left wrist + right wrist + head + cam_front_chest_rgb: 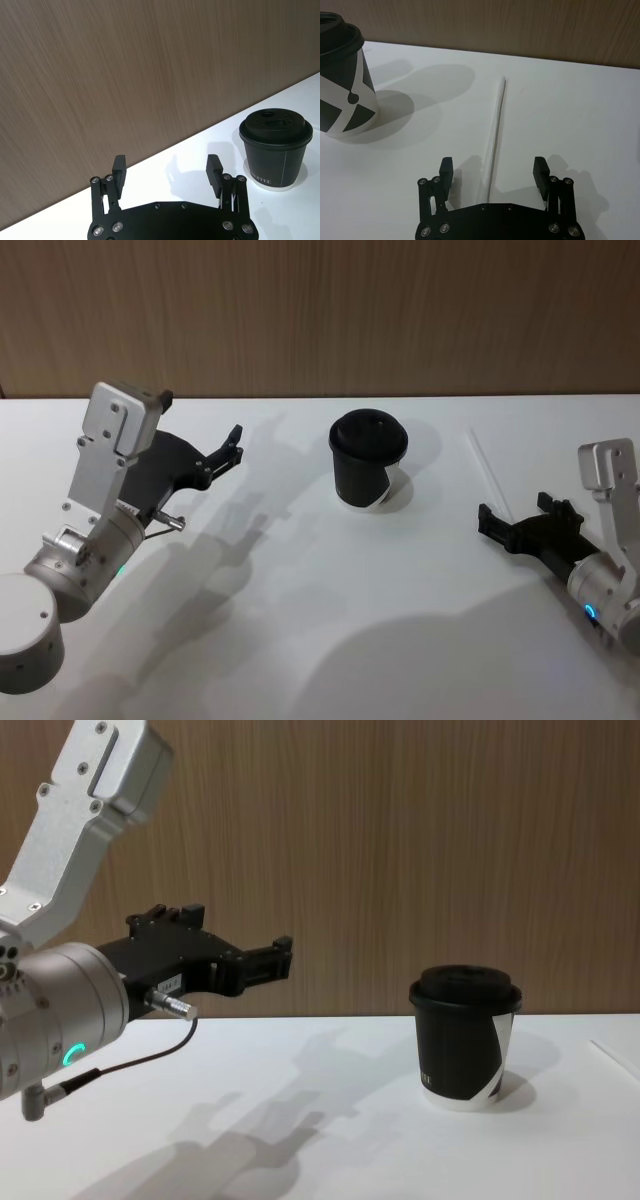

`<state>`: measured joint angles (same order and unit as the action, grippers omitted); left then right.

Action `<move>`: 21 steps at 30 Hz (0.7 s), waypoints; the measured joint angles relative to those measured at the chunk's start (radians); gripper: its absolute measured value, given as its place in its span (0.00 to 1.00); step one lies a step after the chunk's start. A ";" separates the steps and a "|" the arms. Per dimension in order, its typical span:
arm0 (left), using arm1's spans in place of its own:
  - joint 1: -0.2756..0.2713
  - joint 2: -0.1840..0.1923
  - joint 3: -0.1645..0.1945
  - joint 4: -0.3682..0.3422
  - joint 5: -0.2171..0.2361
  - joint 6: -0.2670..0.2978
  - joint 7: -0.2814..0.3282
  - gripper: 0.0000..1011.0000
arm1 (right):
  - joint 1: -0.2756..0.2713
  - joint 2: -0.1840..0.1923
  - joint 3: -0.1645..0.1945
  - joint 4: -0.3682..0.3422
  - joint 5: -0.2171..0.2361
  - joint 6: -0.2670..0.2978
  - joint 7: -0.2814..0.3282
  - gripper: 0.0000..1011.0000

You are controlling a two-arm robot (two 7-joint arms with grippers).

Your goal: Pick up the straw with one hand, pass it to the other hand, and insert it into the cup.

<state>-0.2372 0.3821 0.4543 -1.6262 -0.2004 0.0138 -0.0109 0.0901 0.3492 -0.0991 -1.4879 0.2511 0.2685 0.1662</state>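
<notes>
Lying flat, straw (496,125) runs between right gripper's (492,165) spread jaws; left gripper (166,165) hangs open near the lidded cup (366,465).

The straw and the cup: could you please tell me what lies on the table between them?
Nothing: in the head view the table between the straw and the cup is bare white surface.
</notes>
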 joint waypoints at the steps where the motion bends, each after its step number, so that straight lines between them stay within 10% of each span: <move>1: 0.000 0.000 0.000 0.000 0.000 0.000 0.000 0.99 | 0.000 0.000 0.000 0.001 -0.001 0.000 0.000 0.99; 21: 0.000 0.000 0.000 0.000 0.000 0.000 0.000 0.99 | 0.006 0.007 -0.006 0.012 -0.032 0.000 0.017 0.96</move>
<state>-0.2372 0.3821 0.4542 -1.6262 -0.2004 0.0139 -0.0109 0.0960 0.3564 -0.1051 -1.4763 0.2188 0.2686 0.1832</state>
